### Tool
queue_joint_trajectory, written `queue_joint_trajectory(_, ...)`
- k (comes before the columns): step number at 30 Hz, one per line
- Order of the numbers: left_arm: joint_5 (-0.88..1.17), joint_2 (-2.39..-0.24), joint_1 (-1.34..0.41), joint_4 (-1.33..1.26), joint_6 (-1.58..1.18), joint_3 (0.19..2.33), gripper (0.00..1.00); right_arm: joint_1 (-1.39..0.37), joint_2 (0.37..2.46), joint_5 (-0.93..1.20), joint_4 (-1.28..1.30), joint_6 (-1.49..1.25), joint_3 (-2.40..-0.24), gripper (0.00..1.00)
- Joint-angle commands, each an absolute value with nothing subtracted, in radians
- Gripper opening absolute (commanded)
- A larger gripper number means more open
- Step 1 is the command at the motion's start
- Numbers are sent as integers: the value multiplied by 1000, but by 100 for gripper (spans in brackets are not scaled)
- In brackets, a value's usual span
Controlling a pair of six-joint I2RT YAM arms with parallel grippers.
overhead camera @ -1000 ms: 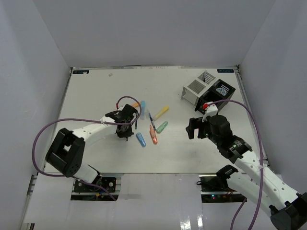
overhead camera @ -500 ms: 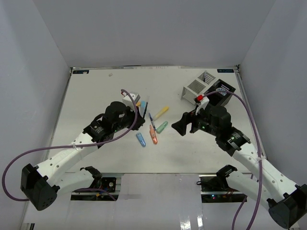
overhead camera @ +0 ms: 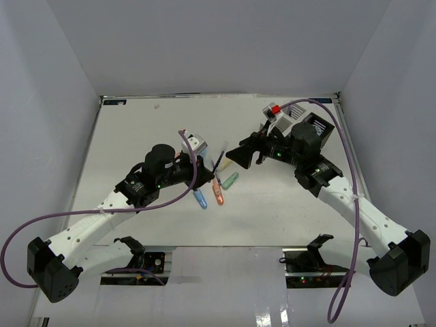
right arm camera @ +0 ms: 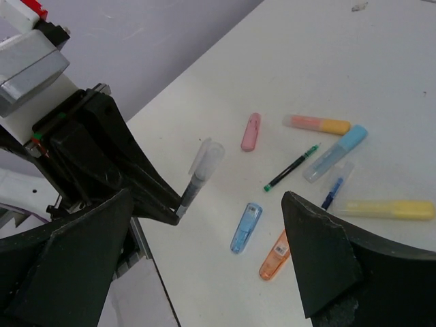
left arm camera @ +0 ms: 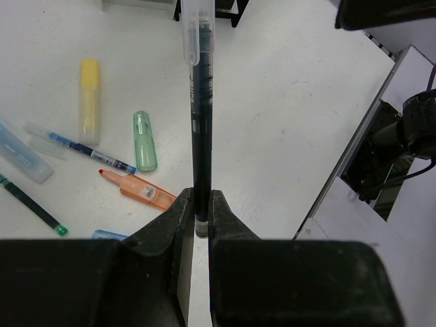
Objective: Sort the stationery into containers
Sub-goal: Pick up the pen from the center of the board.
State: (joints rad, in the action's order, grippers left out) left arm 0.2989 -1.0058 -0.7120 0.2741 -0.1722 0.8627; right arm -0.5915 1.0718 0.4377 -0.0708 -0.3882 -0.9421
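Counter (overhead camera: 136, 122): dark pen (left arm camera: 201, 102), likely light, stiff, slick; tail clenched in left end effector (left arm camera: 197, 216), right end effector (overhead camera: 233, 154) released; regrasp mid-barrel.

No writing on the pen (left arm camera: 201, 122) or elsewhere can be read.

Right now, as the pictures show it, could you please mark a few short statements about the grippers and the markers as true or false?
1. The left gripper is shut on a dark pen. True.
2. The right gripper is shut. False: its jaws stand open and hold nothing.
3. The green marker lies on the table. True.
4. The yellow marker stands in a box. False: it lies flat on the table.
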Motion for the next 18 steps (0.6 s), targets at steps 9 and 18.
queue_joint_trajectory(9,391,-997,-715,216,-133,868,0,-595,1183,566,-224,-457,-1023,79)
queue_joint_trajectory(18,405,-1023,-716,206,-127,884,0,-595,1212,601,-250,-468,-1022,54)
